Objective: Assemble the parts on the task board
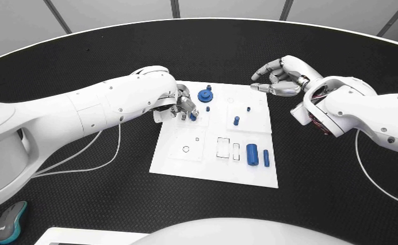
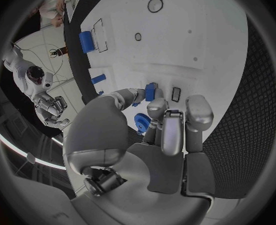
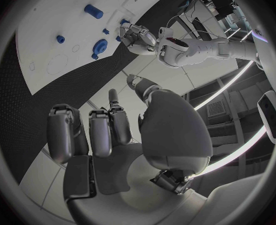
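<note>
The white task board (image 1: 187, 161) lies mid-table. My left hand (image 1: 178, 104) hovers over its far left part and pinches a small blue part (image 1: 192, 116) between thumb and a finger, low over the board; the left wrist view shows that part (image 2: 150, 91) at the fingertips, beside a small rectangular slot (image 2: 176, 94). A round blue gear-like part (image 1: 206, 95) stands just beyond the hand. Small blue pegs (image 1: 236, 121) stand mid-board. A blue cylinder (image 1: 252, 154) and a thinner blue pin (image 1: 266, 158) lie near the board's right edge. My right hand (image 1: 282, 78) hangs off the far right corner, fingers loosely bent, holding nothing.
The black table (image 1: 99, 199) surrounds the board. White cables (image 1: 108, 159) trail from my left arm across the table on the left. A teal object (image 1: 10, 222) sits at the near left edge. Empty outlined recesses (image 1: 224, 147) mark the board's near half.
</note>
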Available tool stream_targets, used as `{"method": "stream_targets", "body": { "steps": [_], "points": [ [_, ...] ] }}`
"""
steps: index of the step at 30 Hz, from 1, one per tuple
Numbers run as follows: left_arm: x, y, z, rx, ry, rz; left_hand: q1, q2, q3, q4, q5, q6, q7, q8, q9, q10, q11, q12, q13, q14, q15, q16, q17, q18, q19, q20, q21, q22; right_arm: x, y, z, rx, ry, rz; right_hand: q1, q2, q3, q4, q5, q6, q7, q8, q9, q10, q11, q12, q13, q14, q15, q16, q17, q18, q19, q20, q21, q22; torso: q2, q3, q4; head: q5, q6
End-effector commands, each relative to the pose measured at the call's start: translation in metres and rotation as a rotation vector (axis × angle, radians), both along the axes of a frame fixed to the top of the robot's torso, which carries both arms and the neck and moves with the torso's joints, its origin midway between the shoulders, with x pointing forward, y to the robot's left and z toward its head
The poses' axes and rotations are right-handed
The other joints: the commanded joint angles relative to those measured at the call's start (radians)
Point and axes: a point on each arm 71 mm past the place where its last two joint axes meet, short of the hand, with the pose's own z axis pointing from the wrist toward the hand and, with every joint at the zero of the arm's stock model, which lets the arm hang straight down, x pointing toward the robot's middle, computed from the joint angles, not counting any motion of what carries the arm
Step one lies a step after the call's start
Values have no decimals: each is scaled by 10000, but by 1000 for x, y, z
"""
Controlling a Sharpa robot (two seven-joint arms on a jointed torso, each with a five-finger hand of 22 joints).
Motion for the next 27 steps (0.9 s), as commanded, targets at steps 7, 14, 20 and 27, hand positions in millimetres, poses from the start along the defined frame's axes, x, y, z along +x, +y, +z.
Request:
{"method": "stream_targets", "body": {
  "steps": [7, 14, 20, 27],
  "points": [
    [0, 1, -1, 56, 84, -42, 97, 20, 1610, -1601, 93, 88, -45, 109, 19, 186, -46, 177, 146, 777, 2, 47, 1510, -157, 6, 45, 78, 37, 0, 0, 0, 2, -6, 3, 19, 33, 9, 34, 84, -84, 13, 47, 14, 19, -40, 20, 1239, 748, -53, -37, 1402, 88, 327, -77, -26, 1296, 0, 1, -7, 10, -4],
    [1, 2, 0, 53, 9, 64, 84, 10, 1628, -1600, 114, 97, -52, 133, 32, 211, -52, 216, 188, 776, -5, 45, 1507, -160, 12, 42, 87, 54, 0, 0, 0, 4, -11, 9, 20, 31, 12, 35, 109, -88, 12, 53, 15, 19, -40, 20, 1239, 749, -54, -37, 1404, 90, 324, -78, -33, 1289, 5, 3, -9, 7, -2],
    [2, 3, 0, 53, -72, 152, 78, 8, 1636, -1598, 120, 99, -54, 142, 37, 221, -54, 233, 207, 776, -6, 46, 1508, -161, 13, 40, 90, 57, 0, 0, 0, 4, -13, 11, 21, 31, 15, 37, 132, -92, 13, 59, 15, 16, -40, 16, 1236, 746, -54, -42, 1395, 90, 324, -79, -35, 1289, 9, 2, -2, 4, -6],
    [2, 4, 0, 104, -25, 121, 67, -1, 1652, -1599, 135, 104, -60, 165, 51, 250, -60, 279, 261, 777, -11, 47, 1511, -167, 28, 37, 105, 91, 0, 0, 0, 3, -12, 15, 21, 31, 15, 37, 132, -92, 13, 59, 15, 16, -40, 16, 1236, 746, -54, -42, 1395, 90, 324, -79, -35, 1289, 3, 2, -11, 14, -18]
  ]
}}
